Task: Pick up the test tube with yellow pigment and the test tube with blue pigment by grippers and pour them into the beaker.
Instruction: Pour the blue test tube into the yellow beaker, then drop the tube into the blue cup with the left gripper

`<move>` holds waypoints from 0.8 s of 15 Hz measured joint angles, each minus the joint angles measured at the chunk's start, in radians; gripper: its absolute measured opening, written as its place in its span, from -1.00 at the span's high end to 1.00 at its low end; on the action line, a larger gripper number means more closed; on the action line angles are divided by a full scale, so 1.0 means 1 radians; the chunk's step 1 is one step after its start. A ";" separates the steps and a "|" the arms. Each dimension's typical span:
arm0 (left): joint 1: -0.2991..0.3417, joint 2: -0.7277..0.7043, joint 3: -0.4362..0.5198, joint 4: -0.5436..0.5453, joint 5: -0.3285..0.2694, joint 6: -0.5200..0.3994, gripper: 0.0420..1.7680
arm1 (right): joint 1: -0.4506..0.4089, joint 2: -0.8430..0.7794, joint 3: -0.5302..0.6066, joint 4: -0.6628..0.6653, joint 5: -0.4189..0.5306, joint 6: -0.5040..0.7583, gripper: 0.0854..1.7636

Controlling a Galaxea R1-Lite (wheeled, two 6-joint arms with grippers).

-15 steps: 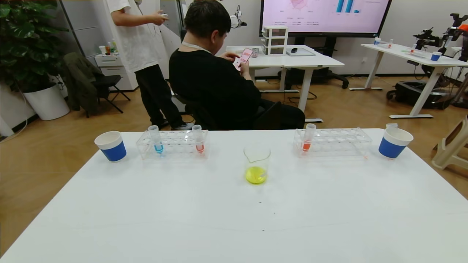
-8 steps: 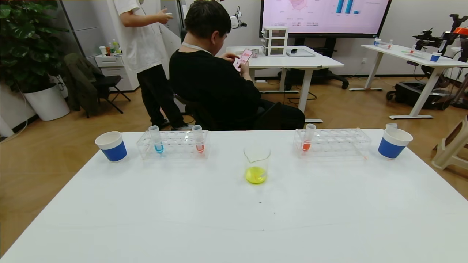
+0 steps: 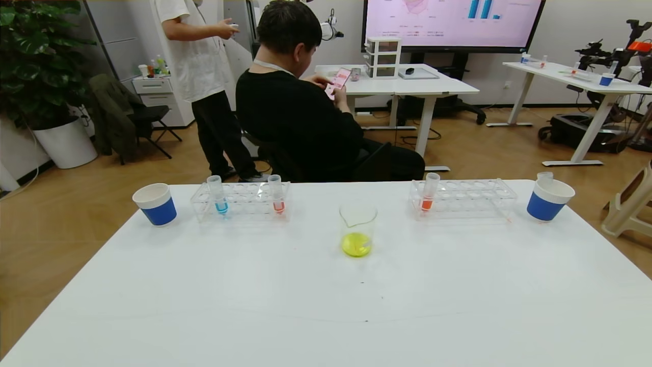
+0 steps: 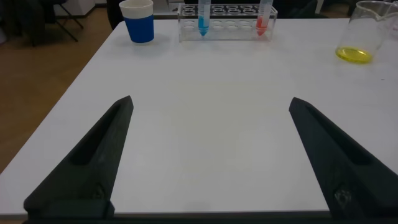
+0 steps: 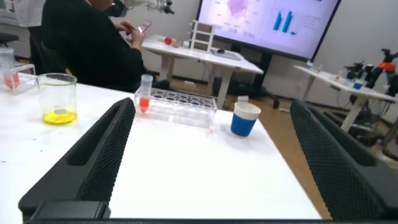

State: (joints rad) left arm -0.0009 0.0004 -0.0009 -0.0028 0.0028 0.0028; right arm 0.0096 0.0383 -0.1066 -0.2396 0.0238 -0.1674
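Blue tube (image 3: 220, 195) stands upright in the left rack (image 3: 239, 201), near a red tube (image 3: 277, 193). Beaker (image 3: 357, 230) mid-table already holds yellow liquid; the tube poking from the right cup (image 3: 548, 199) may be the emptied yellow one, hard to tell. Left gripper (image 4: 208, 155) and right gripper (image 5: 211, 155) hover low at the near edge, fingers spread wide, holding nothing. We judge the tube light, slick and thin-walled: grip its bare upper part, gently.

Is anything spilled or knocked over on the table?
No spills. The tubes stand upright in their racks. One oddity: a clear empty tube sticks out of the right paper cup, and the beaker already holds yellow liquid.
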 joint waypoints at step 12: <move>0.000 0.000 0.000 0.001 0.001 -0.002 -0.98 | 0.001 -0.039 0.106 0.246 0.001 0.111 -0.97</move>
State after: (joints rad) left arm -0.0009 0.0004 -0.0009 -0.0017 0.0036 0.0004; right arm 0.0111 -0.0009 -0.0004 0.0062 0.0249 -0.0562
